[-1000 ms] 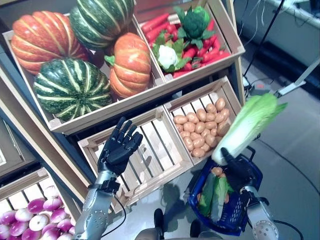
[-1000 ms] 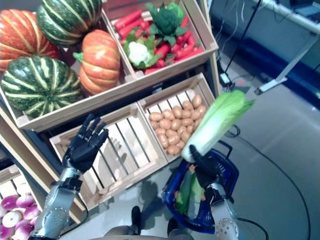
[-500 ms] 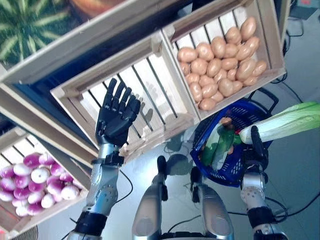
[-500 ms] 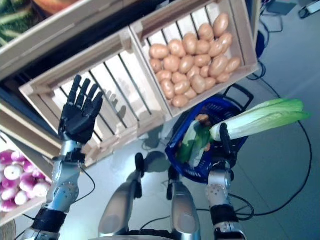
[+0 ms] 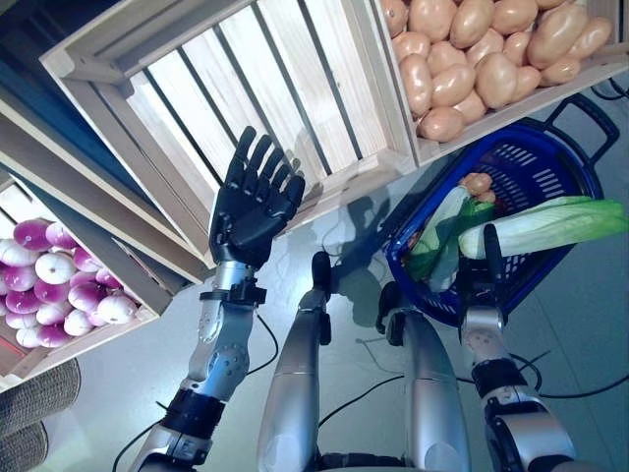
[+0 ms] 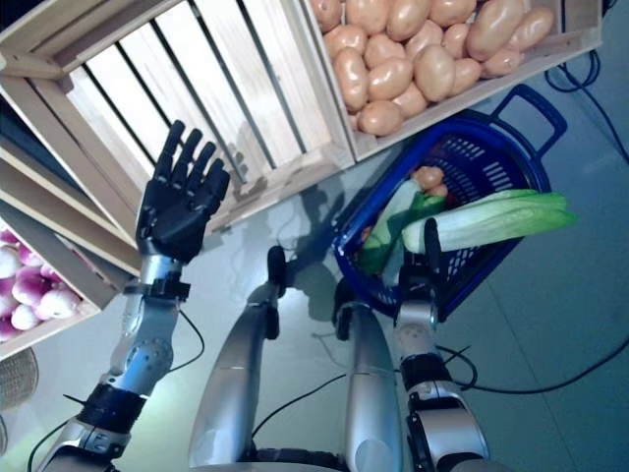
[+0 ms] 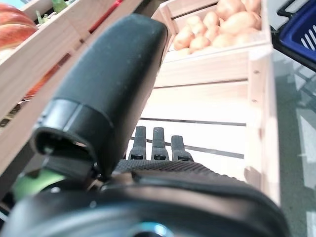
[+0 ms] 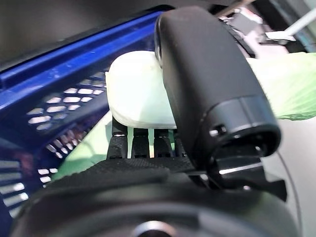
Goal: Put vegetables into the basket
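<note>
A long pale-green Chinese cabbage (image 5: 546, 224) lies level across the blue plastic basket (image 5: 515, 169), its leafy end sticking out past the far rim. My right hand (image 5: 488, 287) is shut on its white stem end (image 8: 132, 98), thumb on top and fingers beneath. In the basket lie green vegetables (image 5: 444, 234) and a brown potato-like piece (image 5: 478, 183). My left hand (image 5: 254, 202) is open, held up with straight fingers in front of an empty slatted crate (image 5: 246, 74), holding nothing.
A wooden crate of potatoes (image 5: 484, 47) hangs just beyond the basket. A lower crate of purple-and-white onions (image 5: 61, 287) sits at the left. The basket stands on the grey floor, with a woven basket (image 5: 29, 418) at the lower left corner.
The camera has tilted down, so the upper shelves left the picture. My right hand lowered the cabbage from upright to level over the basket. The left hand stayed raised and open.
</note>
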You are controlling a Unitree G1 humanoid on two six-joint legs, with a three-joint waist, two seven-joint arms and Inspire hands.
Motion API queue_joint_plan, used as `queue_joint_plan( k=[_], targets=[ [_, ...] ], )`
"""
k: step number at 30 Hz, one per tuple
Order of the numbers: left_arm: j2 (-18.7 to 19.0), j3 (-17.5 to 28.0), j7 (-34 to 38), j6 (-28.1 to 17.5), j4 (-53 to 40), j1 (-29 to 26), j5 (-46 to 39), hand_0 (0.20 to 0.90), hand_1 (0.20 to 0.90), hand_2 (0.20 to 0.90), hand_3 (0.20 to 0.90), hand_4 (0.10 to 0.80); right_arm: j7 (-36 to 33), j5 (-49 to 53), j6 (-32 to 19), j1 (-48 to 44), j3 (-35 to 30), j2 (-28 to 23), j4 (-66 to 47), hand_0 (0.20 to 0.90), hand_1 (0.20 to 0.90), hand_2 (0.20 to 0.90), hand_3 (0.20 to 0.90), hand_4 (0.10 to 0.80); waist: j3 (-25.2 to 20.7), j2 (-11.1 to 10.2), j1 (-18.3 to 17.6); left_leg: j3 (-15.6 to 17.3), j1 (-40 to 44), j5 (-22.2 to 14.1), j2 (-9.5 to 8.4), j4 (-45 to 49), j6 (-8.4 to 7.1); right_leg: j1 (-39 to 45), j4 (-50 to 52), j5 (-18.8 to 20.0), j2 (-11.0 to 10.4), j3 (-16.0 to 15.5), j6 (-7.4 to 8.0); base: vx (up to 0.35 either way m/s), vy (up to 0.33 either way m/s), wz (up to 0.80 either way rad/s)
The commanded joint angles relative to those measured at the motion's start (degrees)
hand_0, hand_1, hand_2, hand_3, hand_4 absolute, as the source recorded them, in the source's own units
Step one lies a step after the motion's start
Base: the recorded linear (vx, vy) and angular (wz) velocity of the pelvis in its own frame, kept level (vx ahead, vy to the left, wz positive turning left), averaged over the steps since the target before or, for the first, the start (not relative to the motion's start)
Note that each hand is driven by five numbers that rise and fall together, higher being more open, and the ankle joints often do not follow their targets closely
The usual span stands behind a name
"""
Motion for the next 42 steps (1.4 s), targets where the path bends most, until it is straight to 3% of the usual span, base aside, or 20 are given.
queue_joint_plan(
  k=[1,9,16,17,30,38,42],
  targets=[
    [0.55,2.61,1.02,-5.74,-5.69,-4.15,4.42,0.9,0.9,0.9,0.9,0.8,-0.57,-7.76,7.14,-3.17,2.04,-6.19,1.27,0.3,0.3,0.3,0.3,0.4,-0.14,2.45,1.3,0.07,-4.5,-10.94,-2.71,10.72,1.58,-2.73,-4.98,8.03,0.96,0.62,0.5,0.068,0.005,0.1],
    [2.83,4.24,2.08,-2.75,-7.08,-4.85,4.78,0.9,0.9,0.9,0.9,0.8,-6.54,-20.54,14.98,-7.73,4.88,-11.43,10.54,0.3,0.3,0.3,0.3,0.4,-0.14,3.2,2.92,-0.76,-9.75,-13.57,-4.17,16.07,1.94,-8.04,1.93,5.94,0.05,0.74,0.67,0.027,-0.022,0.09],
    [4.48,5.03,1.2,0.51,-7.99,-4.74,3.53,0.9,0.9,0.9,0.9,0.8,-8.92,-17.4,23.39,-8.85,3.82,-13.7,16.6,0.302,0.302,0.302,0.302,0.402,-0.14,2.91,4.01,-1.26,-12.49,-14.26,-5.03,18.77,2.08,-10.68,5.29,5.91,-0.19,0.28,1.11,0.026,-0.047,0.05],
    [4.72,4.84,0.81,1.06,-8.15,-4.49,2.8,0.9,0.9,0.9,0.9,0.8,-9.5,-16.69,24.99,-8.68,3.58,-13.75,17.51,0.9,0.9,0.9,0.9,0.8,-0.14,2.91,4.21,-1.45,-12.5,-14.14,-5.1,18.6,2.04,-10.67,5.29,6.04,-0.23,0.09,1.18,0.012,-0.061,-0.01],
    [7.45,4.08,-3.8,4.35,-8.51,-3.08,-1.37,0.9,0.9,0.9,0.9,0.8,-12.87,-11.3,21.95,-7.86,0.27,-13.14,21.05,0.9,0.9,0.9,0.9,0.8,-0.14,2.21,4.91,-1.23,-6.87,-11.4,-4.41,13.11,1.42,-4.37,-2.43,9.69,0.79,-1.61,1.51,-0.016,-0.022,0.01],
    [8.63,4.02,-7.34,7.95,-6.13,-1.03,-0.77,0.9,0.9,0.9,0.9,0.8,-11.71,-8.61,17.16,-5.69,-1.25,-12.07,20.25,0.9,0.9,0.9,0.9,0.8,-0.14,0.37,4.5,-1.63,5.39,-8.78,-4.16,3.06,-0.36,9.49,-16.57,11.91,2.28,-1.53,2.13,0.027,-0.016,-0.05],
    [8.93,3.78,-8.71,9.38,-3.79,0.8,-0.33,0.9,0.9,0.9,0.9,0.8,-8.96,-8.54,14.53,-1.89,-2.1,-10.99,18.25,0.9,0.9,0.9,0.9,0.8,-0.14,-0.25,3.78,-0.76,15.59,-6.62,-3.84,-5.21,-0.86,20.35,-24.45,12.63,3.48,-2.22,2.37,0.051,0.097,-0.07]
  ],
)
